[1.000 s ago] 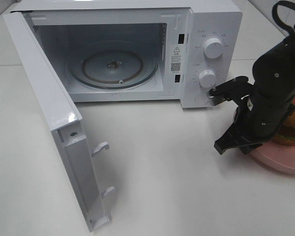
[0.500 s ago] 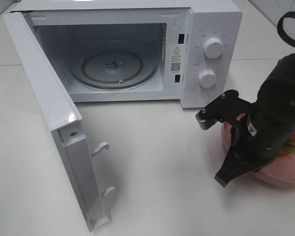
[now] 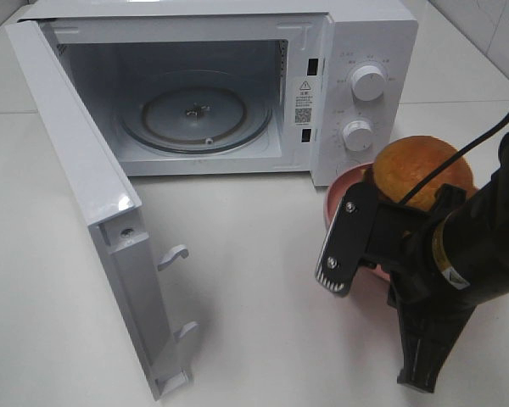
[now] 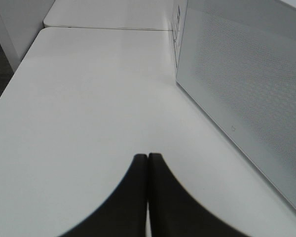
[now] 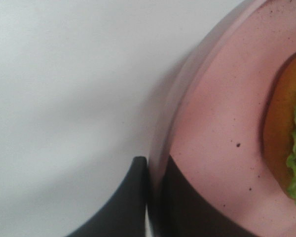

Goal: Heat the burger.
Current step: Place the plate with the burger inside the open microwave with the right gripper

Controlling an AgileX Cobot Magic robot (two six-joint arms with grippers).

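The burger (image 3: 420,168), with a glossy golden-brown bun, sits on a pink round plate (image 3: 343,183) held in the air in front of the microwave's control panel. In the right wrist view my right gripper (image 5: 153,170) is shut on the plate's rim (image 5: 214,123), one finger under it and one over. The burger's bun and green lettuce (image 5: 286,143) show at that view's edge. My right arm (image 3: 467,254) covers the plate's near side and hides the fingertips in the exterior view. My left gripper (image 4: 148,159) is shut and empty, well above the table beside the open microwave door (image 4: 246,89).
The white microwave (image 3: 356,51) stands at the back with its door (image 3: 93,212) swung wide open to the left. Its glass turntable (image 3: 195,114) is bare. Two knobs (image 3: 367,83) are on the right panel. White table (image 3: 254,280) lies in front.
The right arm has swung left and toward the camera, lifting the plate with the burger off the table at the right. The plate now hangs near the microwave's lower knob.
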